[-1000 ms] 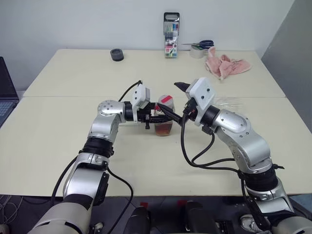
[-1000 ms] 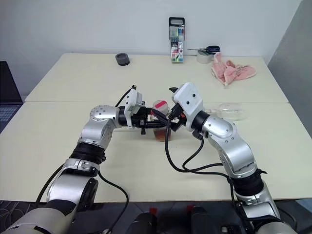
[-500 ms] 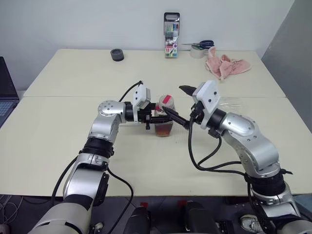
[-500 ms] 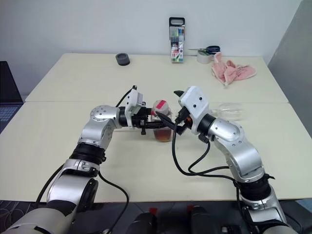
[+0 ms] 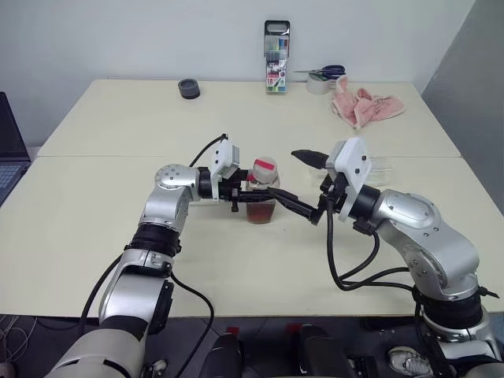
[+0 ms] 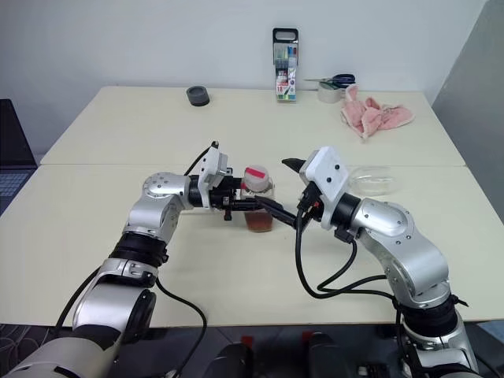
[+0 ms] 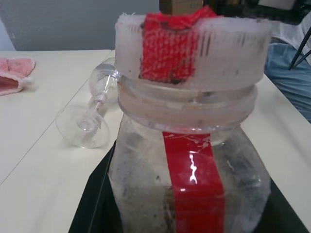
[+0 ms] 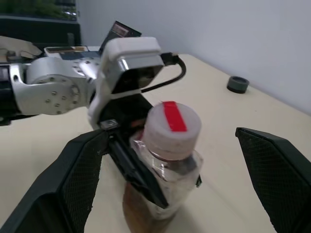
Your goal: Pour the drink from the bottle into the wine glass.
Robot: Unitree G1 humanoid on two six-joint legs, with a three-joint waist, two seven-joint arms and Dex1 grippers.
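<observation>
Bottle (image 5: pixel 262 191) stands upright mid-tabletop (image 5: pixel 118 126), cap (image 8: pixel 173 129) still on, clenched at the body by left fingers (image 8: pixel 138 172). Right fingers (image 5: pixel 305 182) are spread wide, just beside the cap. Glass (image 7: pixel 92 121) lies on its side, near the right arm. Cap is best pinched squarely and twisted off while the bottle is held steady; the glass must be stood up before pouring.

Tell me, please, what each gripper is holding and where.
The left gripper grips the bottle around its body; the right gripper is open, holding nothing.
</observation>
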